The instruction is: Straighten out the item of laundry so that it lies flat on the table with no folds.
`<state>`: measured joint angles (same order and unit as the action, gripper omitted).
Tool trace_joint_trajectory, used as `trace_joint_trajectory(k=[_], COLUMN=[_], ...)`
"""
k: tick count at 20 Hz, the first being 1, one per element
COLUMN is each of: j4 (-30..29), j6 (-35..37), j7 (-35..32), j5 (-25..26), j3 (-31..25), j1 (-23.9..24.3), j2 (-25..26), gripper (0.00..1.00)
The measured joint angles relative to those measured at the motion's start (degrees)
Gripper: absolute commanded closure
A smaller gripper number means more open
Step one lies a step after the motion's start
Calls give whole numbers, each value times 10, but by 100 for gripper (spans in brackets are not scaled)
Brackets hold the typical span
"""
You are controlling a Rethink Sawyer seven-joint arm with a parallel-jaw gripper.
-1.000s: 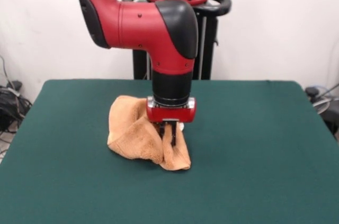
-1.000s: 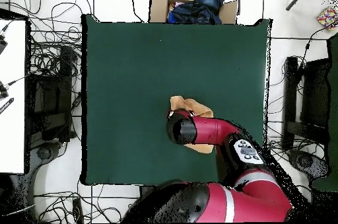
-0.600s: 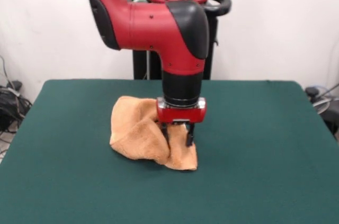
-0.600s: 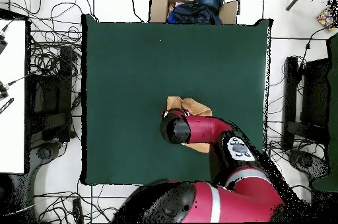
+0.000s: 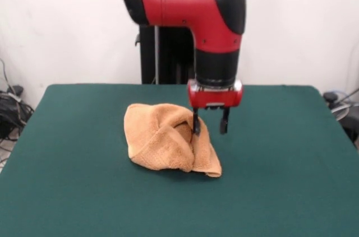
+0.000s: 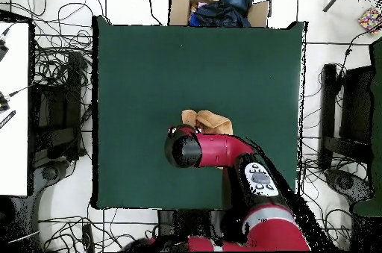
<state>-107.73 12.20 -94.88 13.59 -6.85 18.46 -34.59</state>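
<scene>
Towel (image 5: 168, 144): crumpled in a bunched, folded heap near the middle of the green table (image 5: 280, 192). Gripper (image 5: 210, 126): fingers spread apart and empty, hanging over the heap's right side, one fingertip just at the cloth. In the overhead view the arm (image 6: 216, 151) covers part of the towel.

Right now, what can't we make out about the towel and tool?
- Towel: its underside and inner folds are hidden in both views.
- Towel's near-robot part, overhead view: covered by the arm.
- Tool: hidden under the arm overhead; the front view shows it open.
- Tag and stripe bands: not discernible.
</scene>
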Motion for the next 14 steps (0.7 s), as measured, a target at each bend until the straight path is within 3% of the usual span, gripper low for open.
trace_joint_trajectory(k=[4,14], j4=[-16,-20], j6=[14,14], j7=[0,0], j5=[-12,-14], j3=[0,13], j1=[-4,-23], j2=[-33,-50], gripper=[0,0])
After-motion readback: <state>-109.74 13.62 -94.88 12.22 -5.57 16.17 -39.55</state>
